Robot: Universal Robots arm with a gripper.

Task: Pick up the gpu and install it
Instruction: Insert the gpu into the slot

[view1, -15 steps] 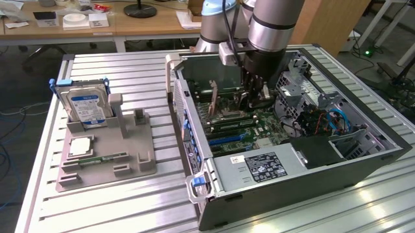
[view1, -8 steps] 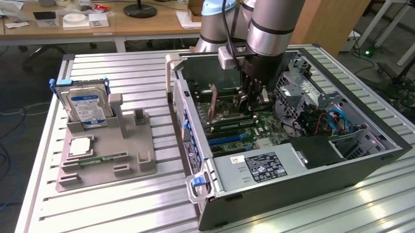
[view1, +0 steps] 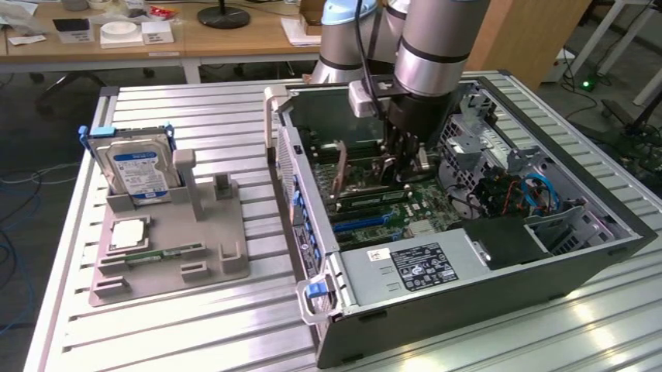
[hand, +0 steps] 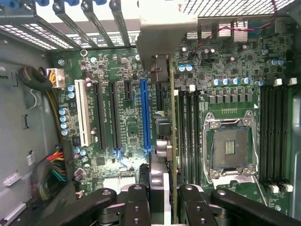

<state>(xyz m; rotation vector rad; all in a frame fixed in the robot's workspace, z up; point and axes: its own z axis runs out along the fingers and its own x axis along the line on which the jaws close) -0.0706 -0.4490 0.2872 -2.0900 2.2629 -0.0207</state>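
Exterior view, from its left: a silver hard drive [view1: 138, 167] stands upright in a grey holder [view1: 201, 225] on the slatted metal desk [view1: 207, 333]. A square processor chip [view1: 127, 232] lies flat and a narrow green memory stick [view1: 166, 253] stands on its long edge on the same holder. To the exterior view's right sits an open computer case [view1: 579, 267], its motherboard [view1: 362, 209] exposed. The robot arm [view1: 435, 39] reaches down into it, with the tool [view1: 407, 167] low over the board.

Wrist view, looking down along the black fingers [hand: 136, 202]: a white expansion slot [hand: 84, 113], then a blue one [hand: 146, 117], then the gpu [hand: 164, 136]. The tool is clenched on the card from both sides, holding it edge-on. The card stands just beside the blue slot, between that slot and the empty processor socket [hand: 230, 146]. Its silver end bracket [hand: 164, 28] is at the case's rear slot openings. Whether the card touches the board cannot be told.
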